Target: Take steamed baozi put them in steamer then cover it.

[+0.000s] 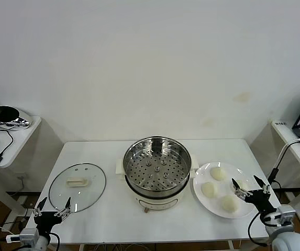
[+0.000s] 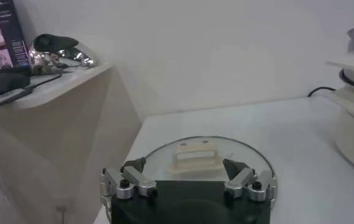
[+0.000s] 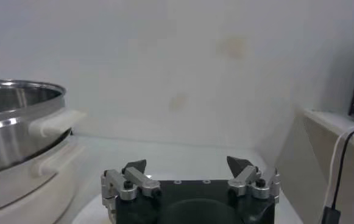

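From my seat nothing of the job is done yet. The four small round cream-white dough buns (image 1: 219, 189) all sit on the flat white plate (image 1: 199, 178), just right of the round shiny stainless-steel steamer pot (image 1: 156, 166) on its cream-white electric base. Its perforated tray is bare. The round clear glass lid (image 1: 77, 186) with the metal rim and cream-white oblong handle lies flat on the white worktop (image 1: 113, 219), left of the pot and apart from it. All four buns are left to move, then the lid to set on.

My right tool (image 1: 250, 189) hangs over the near right edge of the plate with its fingers spread wide, holding nothing — the left tool (image 1: 53, 205) waits at the lid's near rim, spread just the same and empty.

The buns look smooth, matte and soft; the pot is hard and mirror-bright, the lid slick glass.
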Motion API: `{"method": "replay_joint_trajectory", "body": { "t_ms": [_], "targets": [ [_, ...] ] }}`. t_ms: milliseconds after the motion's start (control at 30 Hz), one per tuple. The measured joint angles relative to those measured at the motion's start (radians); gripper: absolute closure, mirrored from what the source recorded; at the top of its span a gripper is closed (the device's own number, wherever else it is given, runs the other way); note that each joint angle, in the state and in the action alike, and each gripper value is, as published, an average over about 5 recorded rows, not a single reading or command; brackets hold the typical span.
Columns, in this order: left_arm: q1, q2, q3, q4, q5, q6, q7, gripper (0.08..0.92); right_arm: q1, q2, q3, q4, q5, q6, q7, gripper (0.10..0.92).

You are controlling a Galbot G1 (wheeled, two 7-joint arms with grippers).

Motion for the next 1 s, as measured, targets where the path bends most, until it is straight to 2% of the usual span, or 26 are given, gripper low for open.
{"method": "replay_joint_trajectory", "body": {
  "t_ms": [167, 300, 667, 1000],
  "targets": [
    [0.003, -0.001, 0.001, -0.004, 0.01, 0.004, -0.003, 0.177, 0.054, -0.048, 0.001, -0.025, -0.038, -0.025, -0.042, 0.203],
    [0.005, -0.001, 0.001, -0.009, 0.018, 0.006, -0.004, 0.177, 0.132, -0.112, -0.008, -0.068, -0.113, -0.04, -0.138, 0.203],
    [0.012, 0.003, 0.011, -0.034, 0.05, 0.008, -0.001, 0.177, 0.505, -0.311, -0.15, -0.262, -0.435, -0.049, -0.565, 0.203],
    [0.019, -0.011, 0.029, -0.062, 0.059, 0.007, 0.004, 0.177, 0.974, -0.407, -0.598, -0.458, -0.687, 0.01, -0.898, 0.203]
  ]
}}
